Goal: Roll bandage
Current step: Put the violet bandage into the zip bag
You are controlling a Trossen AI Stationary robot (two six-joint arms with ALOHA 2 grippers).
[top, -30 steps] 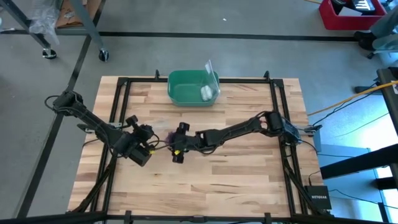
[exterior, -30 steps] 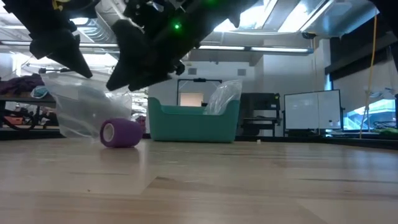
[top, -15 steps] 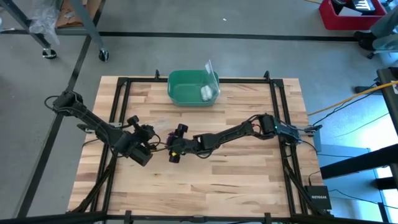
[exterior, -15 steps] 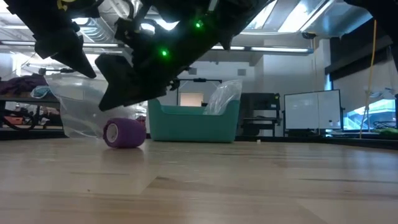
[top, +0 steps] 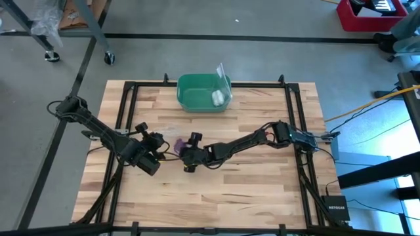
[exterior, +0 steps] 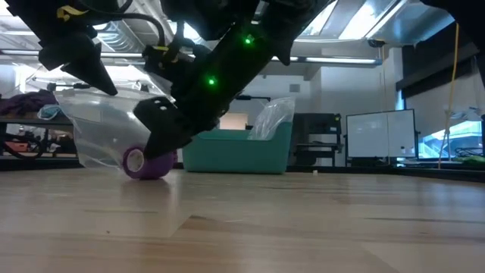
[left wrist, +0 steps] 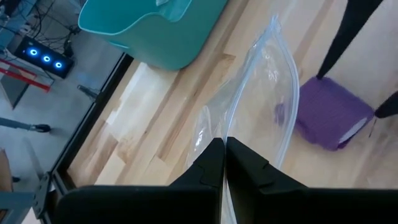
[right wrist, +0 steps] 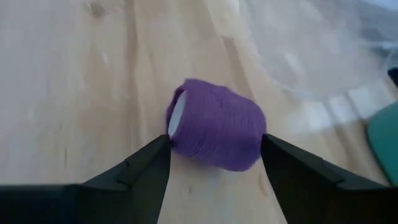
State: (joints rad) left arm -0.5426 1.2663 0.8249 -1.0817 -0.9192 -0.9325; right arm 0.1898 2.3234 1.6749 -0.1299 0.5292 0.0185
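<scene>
The bandage (right wrist: pixel 214 134) is a small purple roll lying on its side on the wooden table (top: pixel 262 190), left of centre; it also shows in the high view (top: pixel 177 145) and the low view (exterior: pixel 148 163). My right gripper (right wrist: pixel 214 149) is open and low over it, one finger at each end of the roll. My left gripper (left wrist: pixel 224 158) is raised just left of the roll and shut on a clear plastic bag (left wrist: pixel 261 93), whose lower part rests on the table beside the roll. My left gripper pinches the clear bag's upper edge (left wrist: pixel 229 134) between its two shut fingers, slanting down from the table's left. The bag (exterior: pixel 98 129) hangs slack below the fingers, and its lower part lies on the table. My right gripper's fingers (right wrist: pixel 155 163) stand at the roll's two ends; whether they touch it, I cannot tell.
A green bin (top: pixel 187 82) stands at the table's far edge with a small white roll (top: pixel 216 98) and clear plastic in it. Black frame rails (top: pixel 295 131) run along the table's sides. Bare wood lies toward the near edge.
My right gripper has sunk toward the table and onto the purple roll, tipping and turning somewhat, so that its fingers now stand at the roll's ends. The roll lies where it was. My left gripper still holds the bag.
</scene>
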